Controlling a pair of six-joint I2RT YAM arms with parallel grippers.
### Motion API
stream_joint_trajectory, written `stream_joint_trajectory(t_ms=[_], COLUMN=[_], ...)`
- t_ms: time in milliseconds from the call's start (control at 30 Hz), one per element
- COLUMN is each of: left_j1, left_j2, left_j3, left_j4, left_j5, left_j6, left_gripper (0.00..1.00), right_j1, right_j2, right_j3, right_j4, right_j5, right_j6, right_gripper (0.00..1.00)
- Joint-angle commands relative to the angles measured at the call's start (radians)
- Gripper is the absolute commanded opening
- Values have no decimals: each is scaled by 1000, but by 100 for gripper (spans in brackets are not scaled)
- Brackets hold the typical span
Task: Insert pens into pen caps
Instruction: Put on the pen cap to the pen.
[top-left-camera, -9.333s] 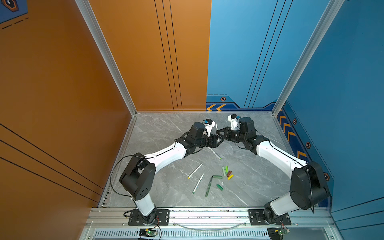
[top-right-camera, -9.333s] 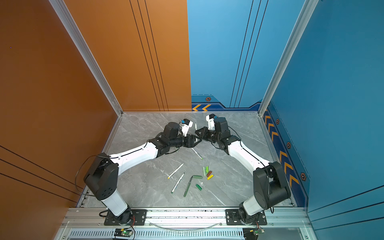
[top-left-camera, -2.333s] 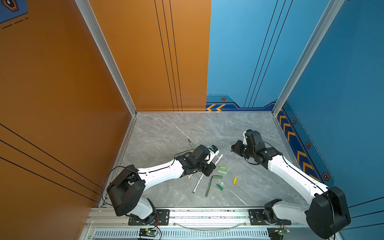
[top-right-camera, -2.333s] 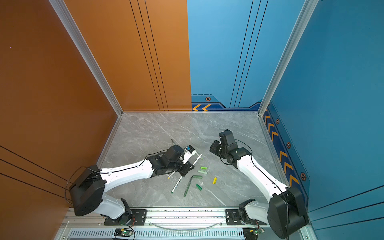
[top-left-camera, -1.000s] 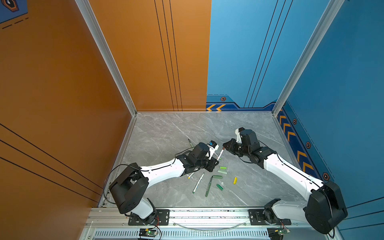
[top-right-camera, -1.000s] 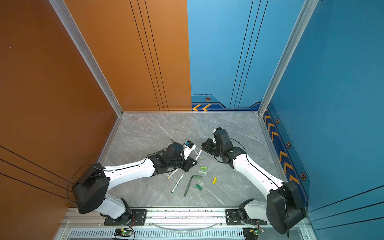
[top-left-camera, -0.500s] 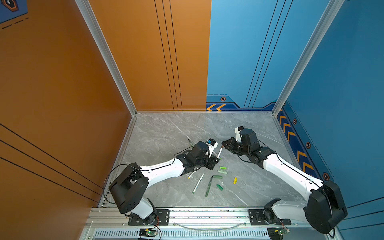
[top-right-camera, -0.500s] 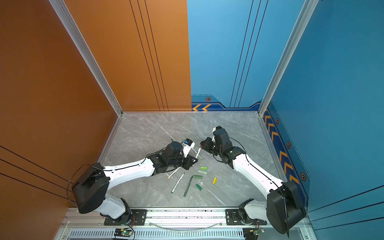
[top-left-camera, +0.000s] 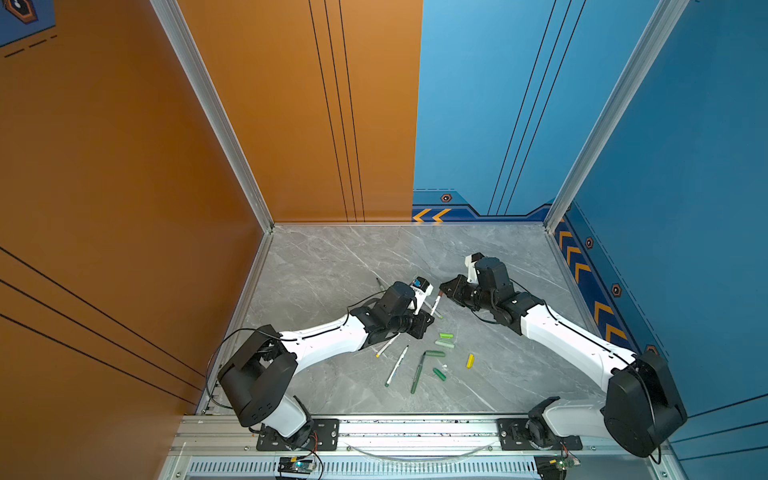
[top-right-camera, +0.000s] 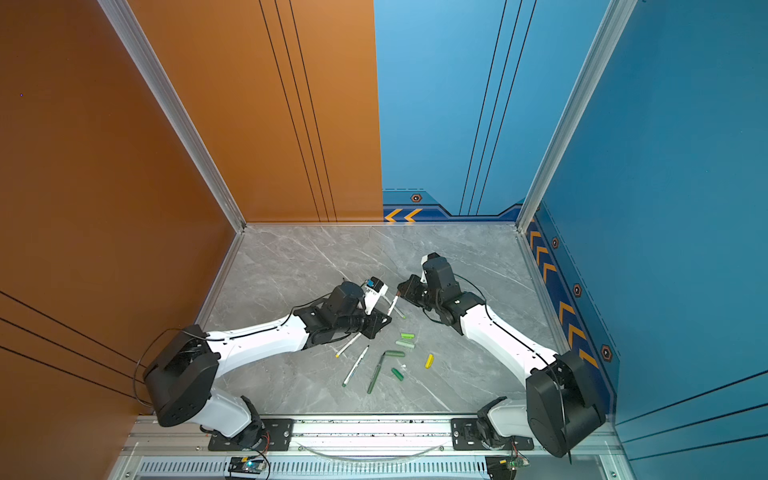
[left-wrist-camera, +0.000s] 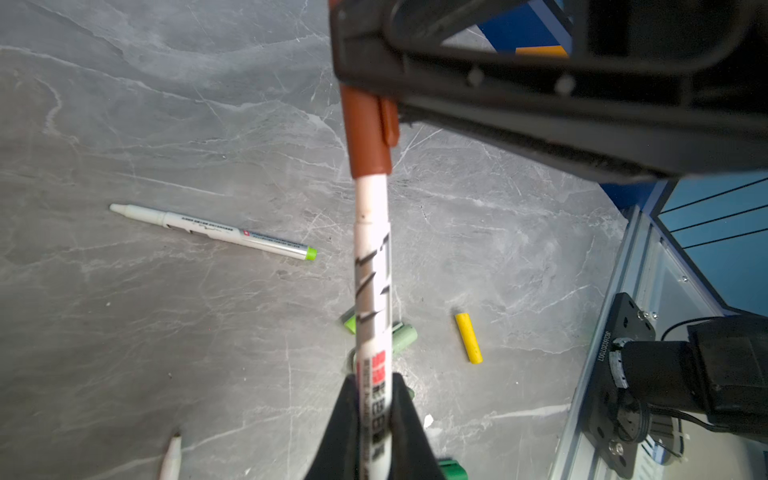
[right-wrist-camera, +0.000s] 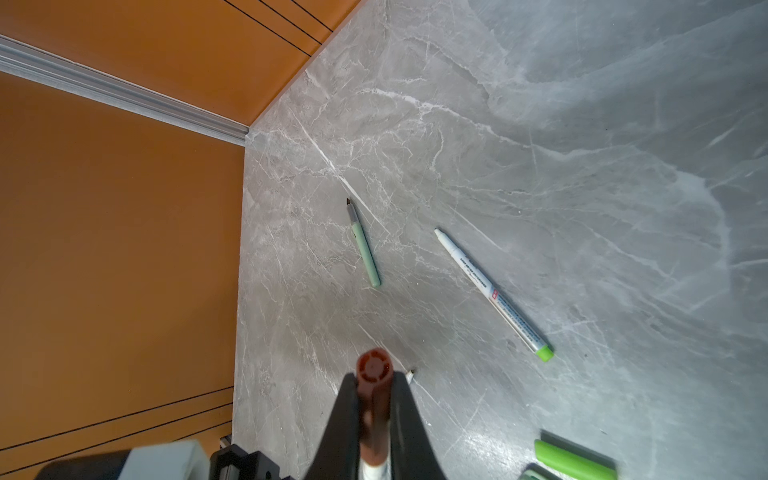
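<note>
Brown cap, top views: in both top views the brown cap (top-left-camera: 439, 294) sits on the raised end of the white pen (top-left-camera: 433, 305), off the table and well beyond the yellow cap (top-left-camera: 470, 360), toward the back wall.
Left gripper, top views: the left gripper (top-left-camera: 428, 316) pinches the pen's lower barrel, nearer the yellow cap than the brown cap is.
Right gripper, top views: the right gripper (top-left-camera: 446, 289) meets the brown cap end-on; its jaws are too small here to read.
Left wrist, grip: the black fingers (left-wrist-camera: 345, 417) press together on the printed barrel, with no gap showing.
Left wrist, cap: the brown cap (left-wrist-camera: 370, 129) covers the pen's tip, with bare white barrel below its rim. I cannot tell whether it is fully seated.
Left wrist, risk: the pen is held far from the cap, so a push off its axis could tilt it or slide it back through the fingers.
Left wrist, below: pale and bright green caps lie just beside the yellow cap (left-wrist-camera: 468, 338). A dropped pen would likely scatter them.
Right wrist, grip: the fingers (right-wrist-camera: 340, 419) are clamped on the brown cap (right-wrist-camera: 374, 370), seen end-on.
Right wrist, risk: if the cap is only half on, letting go may leave it loose enough to fall off.
Right wrist, table: a green-tipped pen (right-wrist-camera: 494, 295) and a sage pen (right-wrist-camera: 364, 245) lie uncapped; the yellow cap is out of this view.
</note>
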Motion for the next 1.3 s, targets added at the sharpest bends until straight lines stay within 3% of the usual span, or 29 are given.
stream_joint_trajectory(t_ms=[0,767,1267], left_j1=[-4,-6,-10], left_j2=[-12,26,27], left_j3=[48,66,-20], left_j4=[150,298,297], left_j5=[7,-56,-47], left_j6=[94,143,106], left_gripper=[0,0,0], right_j1=[32,48,-57], right_j2=[33,69,-93], right_j3=[-18,-50,58], right_j4=[-40,3,-153], right_j5=[-110,-137,-108], right_j6=[17,45,-72], right_gripper=[7,10,47])
